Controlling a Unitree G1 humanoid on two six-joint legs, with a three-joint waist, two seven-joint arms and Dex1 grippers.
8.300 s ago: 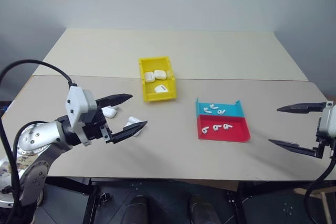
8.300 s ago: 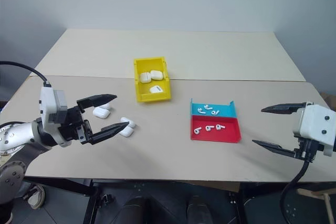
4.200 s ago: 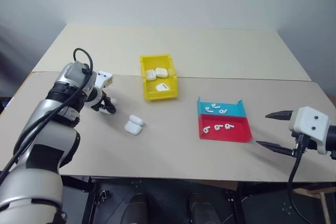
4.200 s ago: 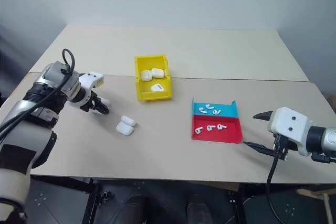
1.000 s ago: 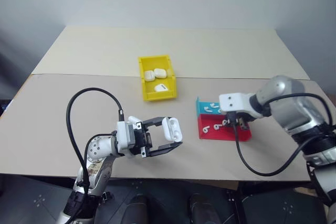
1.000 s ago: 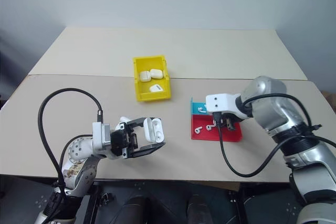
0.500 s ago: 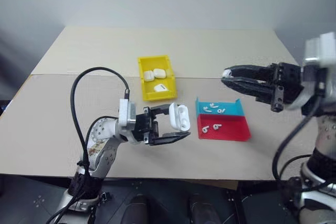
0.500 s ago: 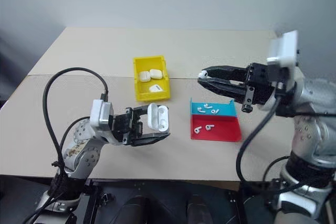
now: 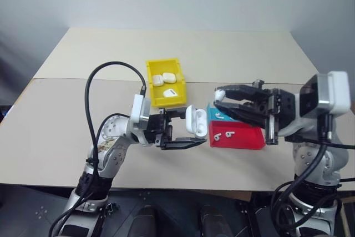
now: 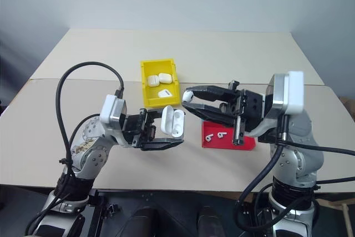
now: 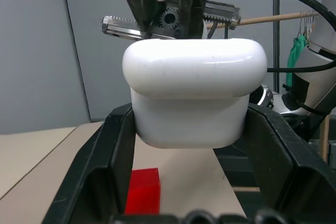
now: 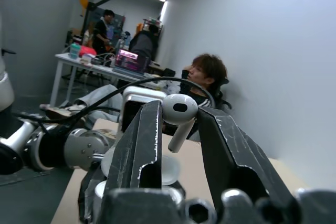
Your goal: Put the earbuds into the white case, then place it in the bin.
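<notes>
- Table (image 9: 66, 81): pale tan top, with a seam running across it; everything I list stands on or above it.
- The bin (image 9: 165, 83): yellow, open-topped, straddling the seam at mid-table; I count three closed white cases inside.
- Red tray (image 9: 244, 138) and blue tray (image 9: 213, 115): set edge to edge, right of centre. I see two earbuds (image 9: 222, 135) lying in the red one; my right arm hides much of the blue.
- Left gripper (image 9: 191, 130): raised above the table's near half, fingers clamped on the white case (image 9: 196, 121), which stands upright with its lid swung open.
- Right gripper (image 10: 188, 101): held above the trays, pointing toward the left gripper, fingers narrowed on a single earbud (image 12: 179, 114), head between the tips and stem hanging free, just beside the open case.
</notes>
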